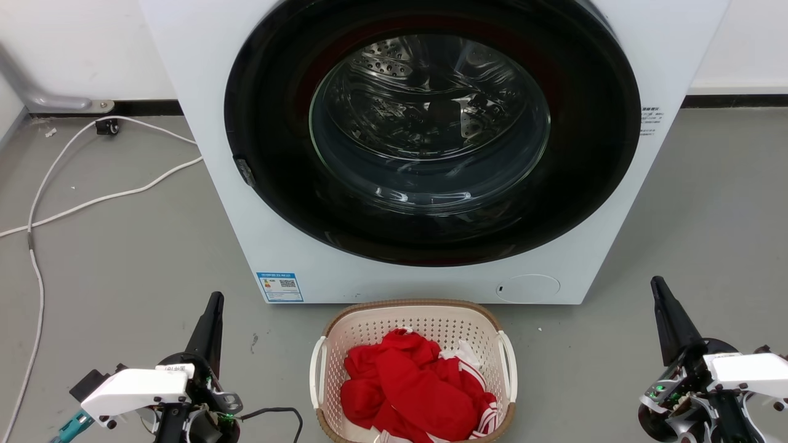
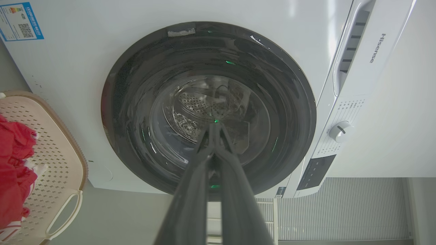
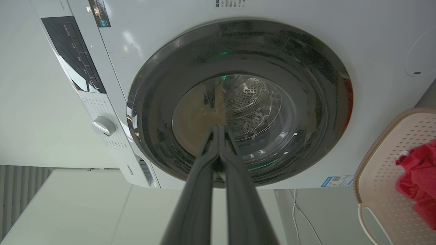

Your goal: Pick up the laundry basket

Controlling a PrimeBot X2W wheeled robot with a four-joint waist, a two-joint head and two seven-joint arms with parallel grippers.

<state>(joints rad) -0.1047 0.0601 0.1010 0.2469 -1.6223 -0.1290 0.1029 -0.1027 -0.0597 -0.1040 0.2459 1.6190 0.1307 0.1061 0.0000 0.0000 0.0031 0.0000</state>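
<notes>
Head view: L gripper (image 1: 214,303) shut, empty, well left of laundry basket (image 1: 375,325). Basket on floor (image 1: 123,258), centre, just before washer (image 1: 215,184), red clothes (image 1: 406,381) inside. R gripper (image 1: 657,287) shut, empty, well right. Risk: uneven lift at handles (image 1: 317,369) tips basket, spills clothes.

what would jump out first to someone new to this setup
The big white washing machine with its dark round door looms at the top of the head view. On the floor just before it sits the cream laundry basket holding red clothes, flanked low down by the left gripper and right gripper, fingers shut.
</notes>
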